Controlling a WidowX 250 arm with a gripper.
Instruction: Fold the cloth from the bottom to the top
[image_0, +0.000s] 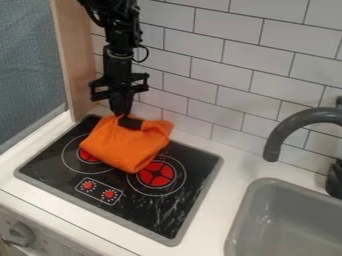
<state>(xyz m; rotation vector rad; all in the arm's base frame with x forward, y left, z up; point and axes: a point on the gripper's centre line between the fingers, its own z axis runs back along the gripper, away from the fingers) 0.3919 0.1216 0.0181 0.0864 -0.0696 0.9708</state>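
Note:
The gripper (122, 114) hangs down at the back left of the stove, in front of the tiled wall. It is shut on the upper edge of the orange cloth (125, 148), where the fabric bunches around its tips. The cloth lies on the black stovetop, partly over both red burners, with a rounded fold along its lower edge. A dark patch shows at the cloth's top, just right of the fingertips; I cannot tell what it is.
The black stovetop (167, 217) has two red knobs (99, 190) at its front. A grey sink (287, 220) with a dark curved faucet (284, 131) stands at the right. White tiles rise behind, and a wooden panel (72, 55) stands at the left.

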